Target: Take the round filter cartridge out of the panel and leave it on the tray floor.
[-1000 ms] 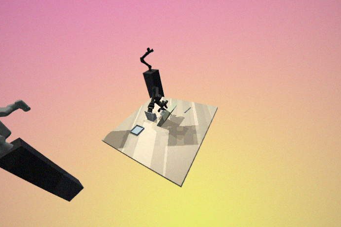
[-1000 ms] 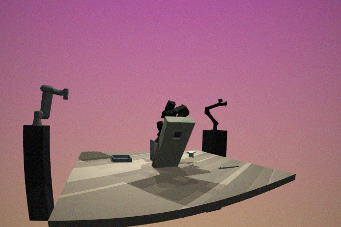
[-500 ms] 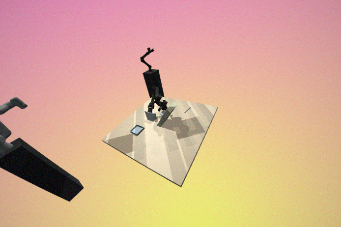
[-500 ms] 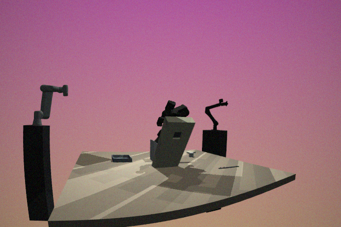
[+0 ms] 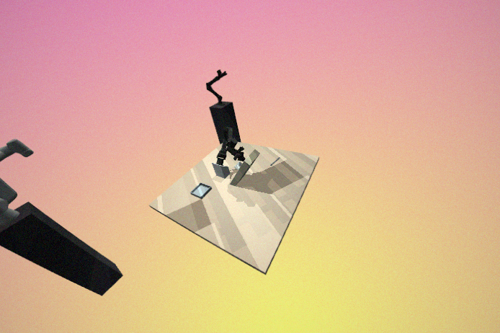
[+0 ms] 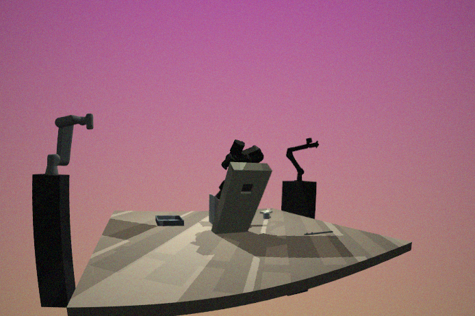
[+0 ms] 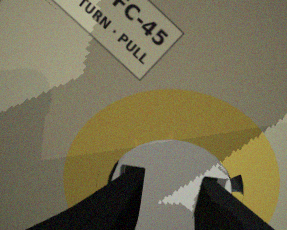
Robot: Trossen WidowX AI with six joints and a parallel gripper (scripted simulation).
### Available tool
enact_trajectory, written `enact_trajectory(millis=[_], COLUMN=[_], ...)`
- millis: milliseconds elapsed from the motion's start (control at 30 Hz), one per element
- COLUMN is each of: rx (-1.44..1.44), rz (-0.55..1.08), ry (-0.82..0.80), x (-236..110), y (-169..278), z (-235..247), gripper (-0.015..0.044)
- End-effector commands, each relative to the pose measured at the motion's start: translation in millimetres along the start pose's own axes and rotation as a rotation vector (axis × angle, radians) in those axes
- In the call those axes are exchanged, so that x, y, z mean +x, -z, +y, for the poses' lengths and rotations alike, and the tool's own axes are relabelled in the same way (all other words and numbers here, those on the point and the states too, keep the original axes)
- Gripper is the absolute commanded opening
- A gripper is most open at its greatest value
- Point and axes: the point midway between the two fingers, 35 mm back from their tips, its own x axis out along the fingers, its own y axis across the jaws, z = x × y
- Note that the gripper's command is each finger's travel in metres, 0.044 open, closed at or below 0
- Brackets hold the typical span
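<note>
In the wrist view the round grey filter cartridge (image 7: 164,158) sits in the tilted grey service panel (image 7: 223,35) (image 5: 246,166) (image 6: 240,201), ringed by a yellow band (image 7: 190,111). A label (image 7: 117,11) reads FC-45, TURN, PULL. My gripper (image 7: 170,180) presses against the cartridge face with each black fingertip in one of its two dark slots, shut on the cartridge. In the top and exterior views my black arm (image 5: 229,147) (image 6: 242,152) leans onto the panel, which hides the fingers. The shallow tray (image 5: 201,190) (image 6: 169,220) lies on the table, left of the panel and empty.
A grey wedge block (image 5: 220,169) stands beside the panel. A small grey fitting (image 6: 266,213) and a thin dark rod (image 6: 318,232) lie on the table right of the panel. A grey arm (image 6: 65,141) and a black arm (image 6: 301,152) stand on dark pedestals off the table.
</note>
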Motion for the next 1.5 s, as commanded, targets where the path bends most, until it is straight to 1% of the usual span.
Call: enact_trajectory(millis=[0,367,533,1067,1467], rx=[-0.174,-0.548,-0.502,-0.4,-0.399], rz=[0.008,0.009,0.011,0.015,0.014], ry=[0.004,0.003,0.002,0.002,0.002], x=[2,2,-1,-71,-71], y=[1,1,1,1,8], z=[0,0,0,0,4], gripper=[0.0,0.0,0.0,0.0,0.0])
